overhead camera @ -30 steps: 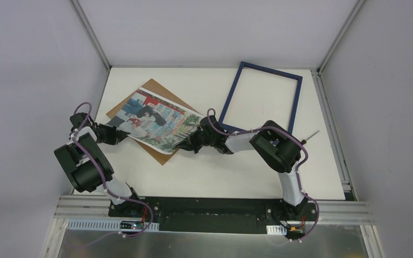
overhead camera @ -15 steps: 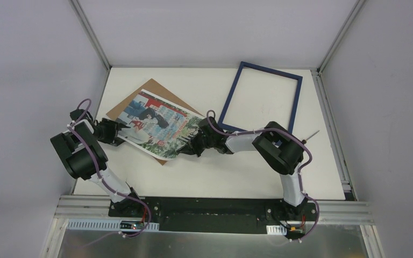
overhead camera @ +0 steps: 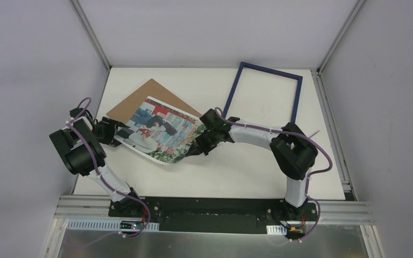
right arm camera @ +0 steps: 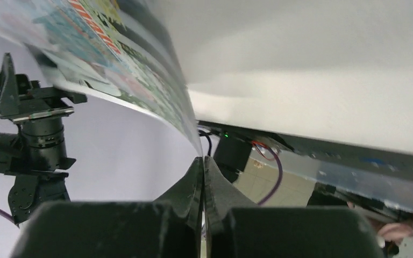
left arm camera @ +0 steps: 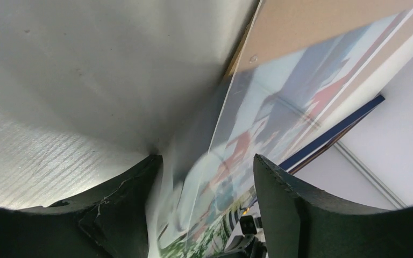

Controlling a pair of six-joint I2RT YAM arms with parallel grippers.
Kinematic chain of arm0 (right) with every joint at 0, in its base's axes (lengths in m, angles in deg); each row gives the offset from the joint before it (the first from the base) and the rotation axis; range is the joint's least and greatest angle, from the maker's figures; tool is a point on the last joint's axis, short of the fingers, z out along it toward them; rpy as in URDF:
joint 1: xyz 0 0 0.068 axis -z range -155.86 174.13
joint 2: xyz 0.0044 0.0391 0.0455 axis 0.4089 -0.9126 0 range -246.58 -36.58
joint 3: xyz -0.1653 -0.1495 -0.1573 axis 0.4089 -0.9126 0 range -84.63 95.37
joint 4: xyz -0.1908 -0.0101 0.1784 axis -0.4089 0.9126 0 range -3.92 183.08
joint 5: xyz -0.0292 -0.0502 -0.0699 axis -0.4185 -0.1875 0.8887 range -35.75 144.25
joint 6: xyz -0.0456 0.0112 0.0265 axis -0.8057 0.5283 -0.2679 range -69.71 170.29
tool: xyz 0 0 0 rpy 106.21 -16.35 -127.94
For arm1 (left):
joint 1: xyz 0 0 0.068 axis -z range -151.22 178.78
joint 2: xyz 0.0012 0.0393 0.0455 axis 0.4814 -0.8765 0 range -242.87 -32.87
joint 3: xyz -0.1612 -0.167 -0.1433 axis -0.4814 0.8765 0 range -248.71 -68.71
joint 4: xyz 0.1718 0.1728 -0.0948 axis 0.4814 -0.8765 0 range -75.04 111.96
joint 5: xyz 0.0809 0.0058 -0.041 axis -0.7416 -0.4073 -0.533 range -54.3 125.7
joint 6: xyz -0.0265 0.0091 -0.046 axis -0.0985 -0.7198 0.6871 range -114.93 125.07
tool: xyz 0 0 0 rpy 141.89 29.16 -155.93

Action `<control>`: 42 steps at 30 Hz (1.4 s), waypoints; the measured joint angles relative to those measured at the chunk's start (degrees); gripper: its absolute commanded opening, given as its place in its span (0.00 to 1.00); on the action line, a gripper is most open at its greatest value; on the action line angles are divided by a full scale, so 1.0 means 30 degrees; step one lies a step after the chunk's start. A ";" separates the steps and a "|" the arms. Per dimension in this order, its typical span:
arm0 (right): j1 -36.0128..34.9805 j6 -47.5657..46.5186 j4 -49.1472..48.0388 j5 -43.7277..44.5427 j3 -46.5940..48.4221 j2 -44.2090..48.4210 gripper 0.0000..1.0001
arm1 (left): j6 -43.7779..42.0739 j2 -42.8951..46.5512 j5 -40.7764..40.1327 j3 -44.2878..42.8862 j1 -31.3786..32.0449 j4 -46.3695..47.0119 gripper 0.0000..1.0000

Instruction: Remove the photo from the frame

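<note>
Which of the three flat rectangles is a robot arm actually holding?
The colourful paper photo, pinched at its edge by the right arm's fingers. The brown board and empty dark blue frame are not gripped.

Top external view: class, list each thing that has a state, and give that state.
frame: empty, lying flat
photo: out of the frame, bowed, lifted at one edge
backing board: flat, partly under the photo
left hand: open around the photo's edge
right hand: shut on the photo
</note>
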 measured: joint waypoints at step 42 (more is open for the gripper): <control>0.1668 -2.2688 2.0465 0.5792 0.8641 1.6604 0.00 | -0.0131 0.5756 0.0554 0.0605 0.1719 -0.3002 0.69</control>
